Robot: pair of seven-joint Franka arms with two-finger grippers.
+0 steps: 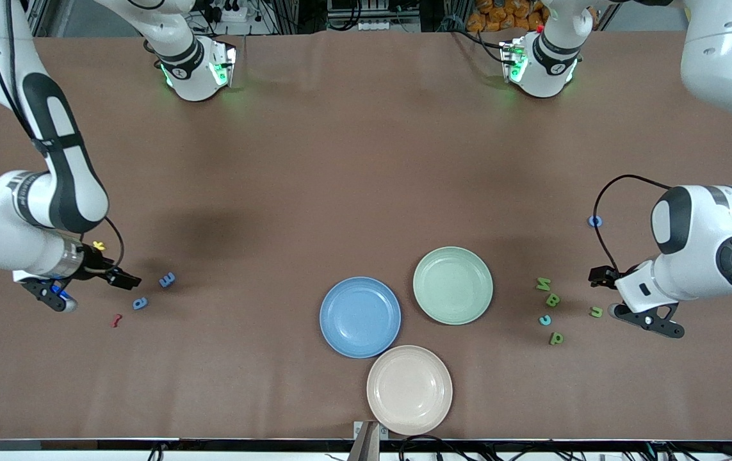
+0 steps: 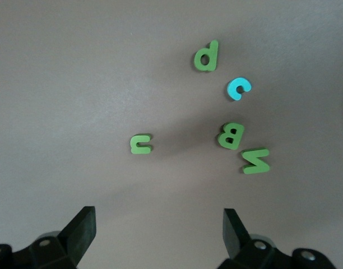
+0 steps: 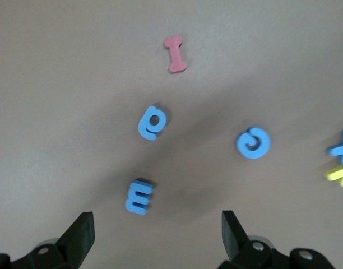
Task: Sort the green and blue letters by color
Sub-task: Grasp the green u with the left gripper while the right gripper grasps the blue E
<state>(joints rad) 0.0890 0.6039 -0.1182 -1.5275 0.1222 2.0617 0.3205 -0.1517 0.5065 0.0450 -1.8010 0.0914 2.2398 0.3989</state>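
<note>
Both my tools hang wide open and empty — left tool (image 2: 157,235) over green letters (image 2: 140,144) near the green plate (image 1: 453,285), right tool (image 3: 154,238) over blue letters (image 3: 139,196).

letters (image 1: 551,299) lie beside three plates (image 1: 453,285), none on them.

Green letters (image 1: 552,299) lie flat at the left arm's end, blue letters (image 1: 166,280) at the right arm's.

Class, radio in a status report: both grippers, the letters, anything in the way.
Left gripper open over green letters. Right gripper open over blue letters. Plates bare, none sorted. Red letter beside the blues.
</note>
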